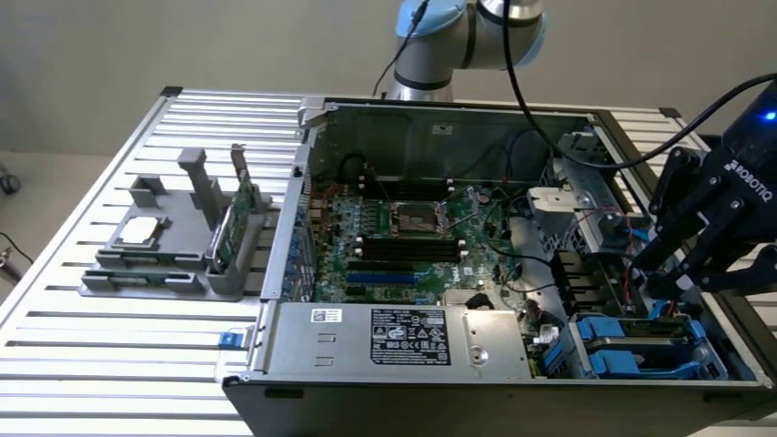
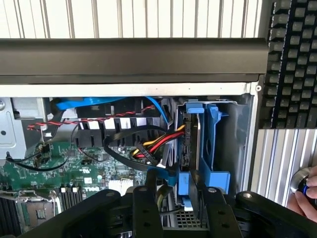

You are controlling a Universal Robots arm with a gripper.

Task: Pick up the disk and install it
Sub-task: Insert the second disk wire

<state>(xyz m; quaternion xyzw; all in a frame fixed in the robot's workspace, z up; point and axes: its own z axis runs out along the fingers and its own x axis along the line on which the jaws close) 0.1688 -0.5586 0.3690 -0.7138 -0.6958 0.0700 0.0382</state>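
two black fingers (image 2: 148, 208) of the gripper (image 2: 181, 193) stand apart, released, with the near end of the disk (image 2: 190, 144) between them; no pad looks pressed on its blue frame. in the exterior view the disk (image 1: 631, 350) sits in the drive bay at the lower right of the frame, gripper (image 1: 680, 291) just above it. to seat it well, it likely needs a square, even push along the bay rails, keeping the red and yellow cables (image 2: 158, 144) just beside it (they crowd close) from snagging. the wrist view gives the disk edge-on, plus a keyboard (image 2: 292, 64) and a person's hand (image 2: 303, 198) beyond the case wall. the exterior view adds the motherboard (image 1: 413, 228) and, far left, a grey parts holder (image 1: 170, 246).
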